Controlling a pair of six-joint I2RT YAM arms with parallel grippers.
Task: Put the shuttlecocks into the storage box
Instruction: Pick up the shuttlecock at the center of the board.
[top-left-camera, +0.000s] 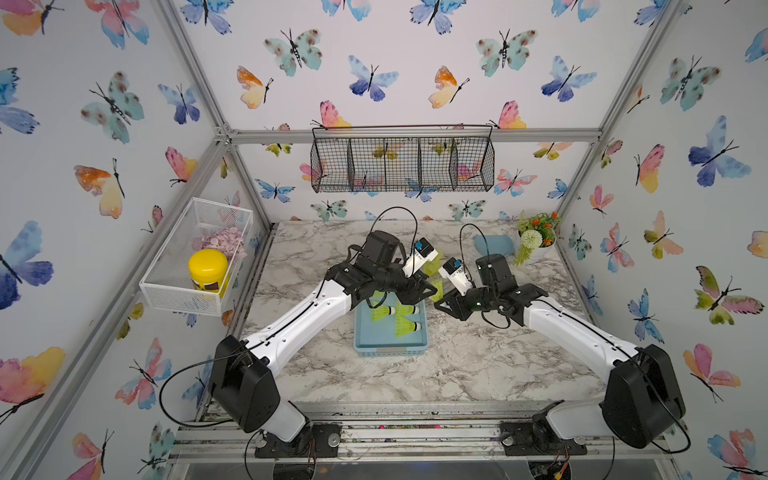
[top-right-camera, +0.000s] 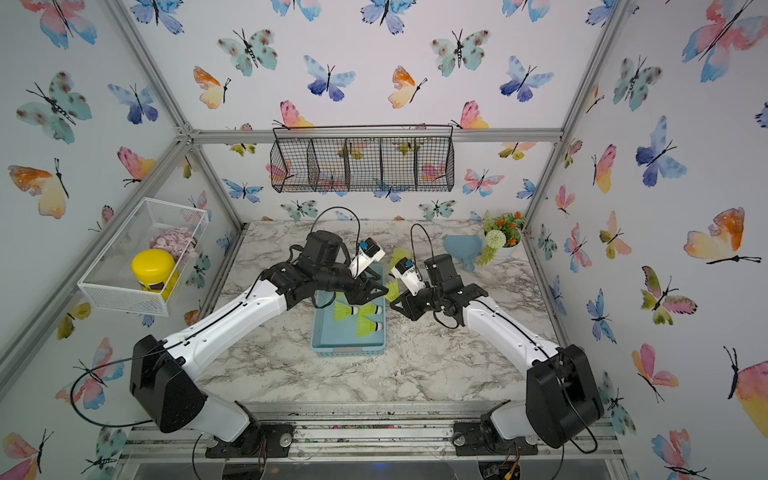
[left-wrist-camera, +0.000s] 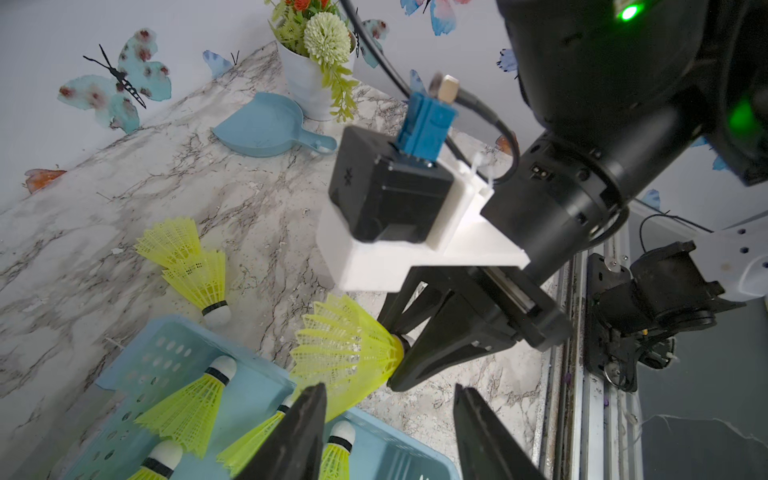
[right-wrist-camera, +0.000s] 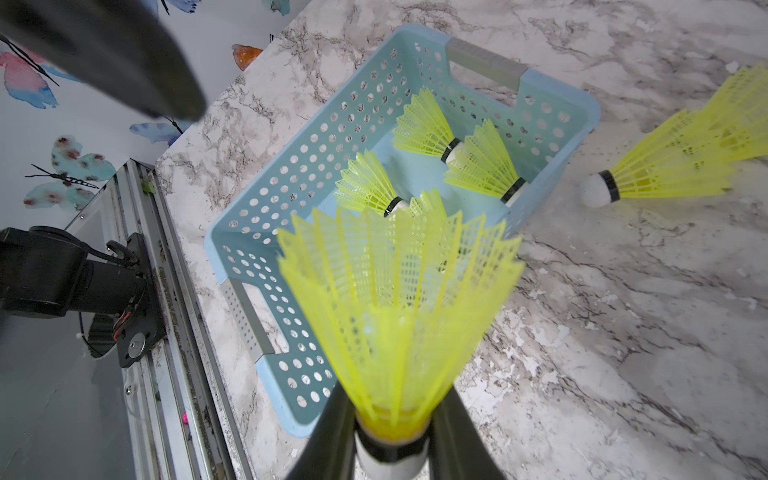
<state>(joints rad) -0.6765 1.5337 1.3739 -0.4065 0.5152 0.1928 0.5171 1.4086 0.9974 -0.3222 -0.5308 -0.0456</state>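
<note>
The storage box (top-left-camera: 390, 351) sits at the middle of the marble table (top-left-camera: 478, 374), its long sides running near to far. Four shuttlecocks (left-wrist-camera: 187, 399) lie on their sides in its far half. Just right of the box's far right corner, the right gripper (right-wrist-camera: 390, 440) is clenched on the white tip of another shuttlecock (right-wrist-camera: 395, 311), whose yellow skirt fans out toward the box, off the table. A nested pair (left-wrist-camera: 195, 266) of shuttlecocks lies on the table just beyond the box's far end, one pushed into the other. The left gripper (left-wrist-camera: 390, 388) hovers over the far end of the box with its jaws released and apart, nothing between them. Farther off, a light blue scoop (top-left-camera: 492, 245) lies toward the table's far right, beside a potted plant (top-left-camera: 536, 237) in the far right corner. A white mesh basket (top-left-camera: 174, 286) holding a yellow jar (top-left-camera: 208, 270) hangs on the left wall, and a black wire basket (top-left-camera: 403, 162) hangs on the far wall.
</note>
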